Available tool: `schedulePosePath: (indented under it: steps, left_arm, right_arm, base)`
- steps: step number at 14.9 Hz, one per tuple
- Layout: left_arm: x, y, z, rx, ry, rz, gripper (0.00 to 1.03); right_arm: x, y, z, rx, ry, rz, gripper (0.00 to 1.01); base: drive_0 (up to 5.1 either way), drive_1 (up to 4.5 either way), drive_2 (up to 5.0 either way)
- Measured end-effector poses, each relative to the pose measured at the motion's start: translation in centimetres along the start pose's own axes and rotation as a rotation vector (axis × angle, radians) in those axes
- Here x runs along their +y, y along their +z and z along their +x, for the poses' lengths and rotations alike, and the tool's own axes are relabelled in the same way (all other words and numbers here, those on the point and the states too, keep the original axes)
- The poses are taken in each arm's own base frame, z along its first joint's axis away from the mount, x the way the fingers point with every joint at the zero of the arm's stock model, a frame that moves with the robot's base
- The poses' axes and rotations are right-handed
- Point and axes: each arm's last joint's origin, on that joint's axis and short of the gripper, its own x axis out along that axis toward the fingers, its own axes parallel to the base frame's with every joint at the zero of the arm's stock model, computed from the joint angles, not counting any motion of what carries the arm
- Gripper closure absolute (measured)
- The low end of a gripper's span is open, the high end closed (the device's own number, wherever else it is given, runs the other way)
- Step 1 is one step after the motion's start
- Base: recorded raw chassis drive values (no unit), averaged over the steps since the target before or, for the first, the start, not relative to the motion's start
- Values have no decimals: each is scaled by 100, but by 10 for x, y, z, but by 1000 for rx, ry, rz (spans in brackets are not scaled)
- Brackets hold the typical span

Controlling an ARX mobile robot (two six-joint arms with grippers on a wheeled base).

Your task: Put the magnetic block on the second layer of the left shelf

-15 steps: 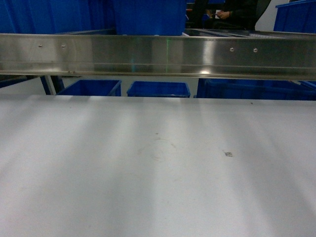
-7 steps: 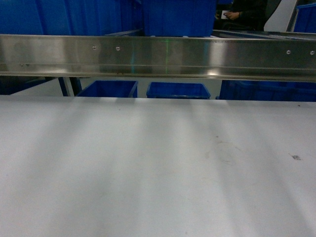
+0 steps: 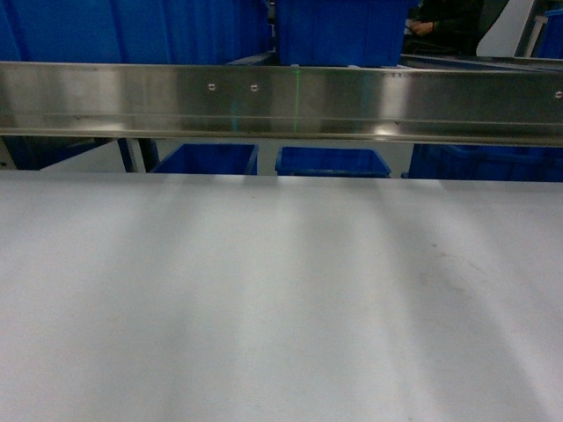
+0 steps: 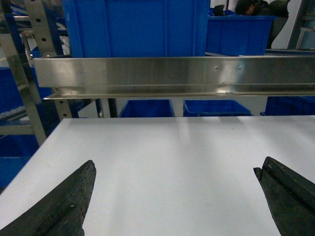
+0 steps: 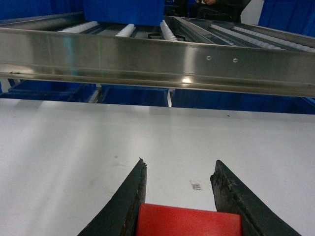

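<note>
My right jaws (image 5: 179,189) are closed on the magnetic block (image 5: 189,221), holding it just above the desk (image 5: 74,147), while my left jaws (image 4: 174,196) hang wide open with nothing between them. So the pick looks done and the placing is all that is left: the block is in front of and lower than the steel rail (image 5: 157,59), and beyond that rail lie the white rollers (image 5: 125,30) and a blue tote (image 5: 123,11), so I must lift over the rail, which bars a straight push
</note>
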Motion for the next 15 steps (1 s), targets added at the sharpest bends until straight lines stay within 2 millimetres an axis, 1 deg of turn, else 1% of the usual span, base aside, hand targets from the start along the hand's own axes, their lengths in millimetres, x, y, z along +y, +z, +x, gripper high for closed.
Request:
schedulePosePath:
  steps: [15]
  left_arm:
    - [0, 0, 0, -1, 0, 0, 5]
  right_arm:
    - [0, 0, 0, -2, 0, 0, 67]
  base:
    - [-495, 242, 242]
